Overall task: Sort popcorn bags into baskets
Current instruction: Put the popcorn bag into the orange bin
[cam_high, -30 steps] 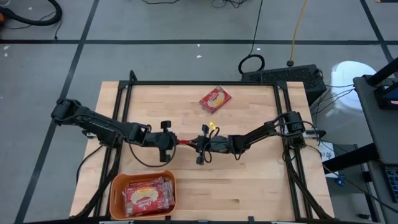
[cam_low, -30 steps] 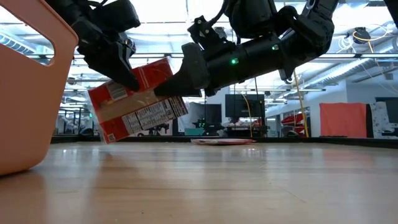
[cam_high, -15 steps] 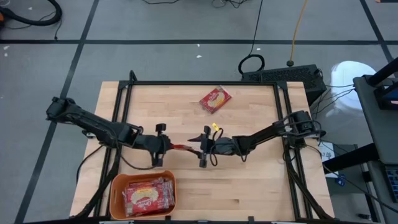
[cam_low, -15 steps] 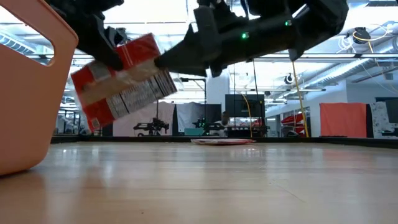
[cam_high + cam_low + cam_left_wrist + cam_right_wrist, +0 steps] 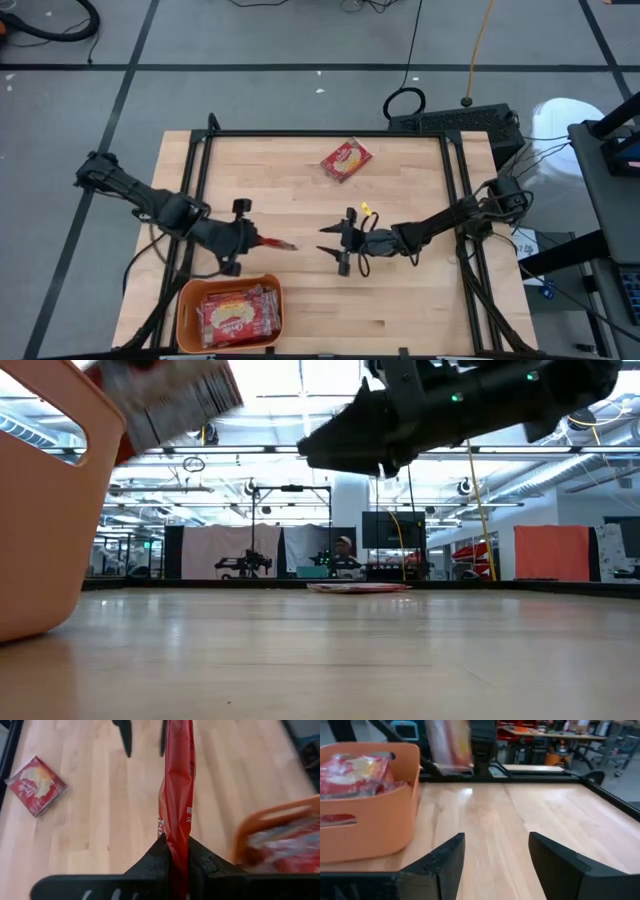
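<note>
My left gripper [image 5: 258, 242] is shut on a red popcorn bag [image 5: 176, 795], which is in the air left of the table's middle, just beyond the far rim of the orange basket [image 5: 182, 300]. The basket stands at the near left and holds several red bags [image 5: 240, 312]. My right gripper [image 5: 322, 240] stands open at the middle of the table, facing the held bag across a short gap, with nothing between its fingers [image 5: 445, 865]. One more popcorn bag [image 5: 346, 159] lies flat at the far middle. My left gripper pinches the bag's near end [image 5: 175, 851] between its two fingers, which meet its two flat faces. They come from the table's left, slanting down. The bag sticks out past the fingertips, edge-up, toward the table's right. It is lifted clear of the table and tilted [image 5: 170, 400].
A black frame [image 5: 320, 134] runs around the tabletop. Bare wood lies between the two grippers and along the near right. Cables and a black box [image 5: 455, 120] lie on the floor beyond the far edge.
My right gripper has opened, let go of the bag and drawn back toward the table's right edge. My left gripper, still shut on the bag, has carried it up and toward the near left, closer to the basket; the bag now hangs higher above the table.
</note>
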Controlling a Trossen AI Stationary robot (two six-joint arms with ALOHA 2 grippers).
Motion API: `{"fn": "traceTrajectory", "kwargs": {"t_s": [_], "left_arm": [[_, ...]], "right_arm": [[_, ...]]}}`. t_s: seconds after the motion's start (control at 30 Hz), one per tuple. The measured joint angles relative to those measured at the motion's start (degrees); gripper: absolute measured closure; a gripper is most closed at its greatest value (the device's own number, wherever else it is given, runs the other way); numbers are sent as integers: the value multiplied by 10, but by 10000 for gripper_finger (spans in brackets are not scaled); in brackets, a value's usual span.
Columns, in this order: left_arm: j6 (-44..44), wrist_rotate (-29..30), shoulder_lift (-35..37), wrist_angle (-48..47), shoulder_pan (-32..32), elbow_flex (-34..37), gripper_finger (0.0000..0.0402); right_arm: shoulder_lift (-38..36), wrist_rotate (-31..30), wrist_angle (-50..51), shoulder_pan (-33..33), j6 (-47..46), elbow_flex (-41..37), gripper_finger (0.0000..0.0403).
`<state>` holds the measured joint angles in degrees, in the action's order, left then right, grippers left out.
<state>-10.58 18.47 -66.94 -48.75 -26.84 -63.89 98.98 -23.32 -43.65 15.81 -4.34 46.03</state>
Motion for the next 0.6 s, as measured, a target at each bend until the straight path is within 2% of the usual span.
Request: {"fn": "traceTrajectory", "kwargs": {"t_s": [0.33,0.6], "left_arm": [[-139,11,-62,-196,-84,-164,372],[-216,9,-143,-226,-136,-231,373]], "right_arm": [[-3,-9,-24,19,-1,-27,192],[-3,-8,-28,19,5,-27,192]]}}
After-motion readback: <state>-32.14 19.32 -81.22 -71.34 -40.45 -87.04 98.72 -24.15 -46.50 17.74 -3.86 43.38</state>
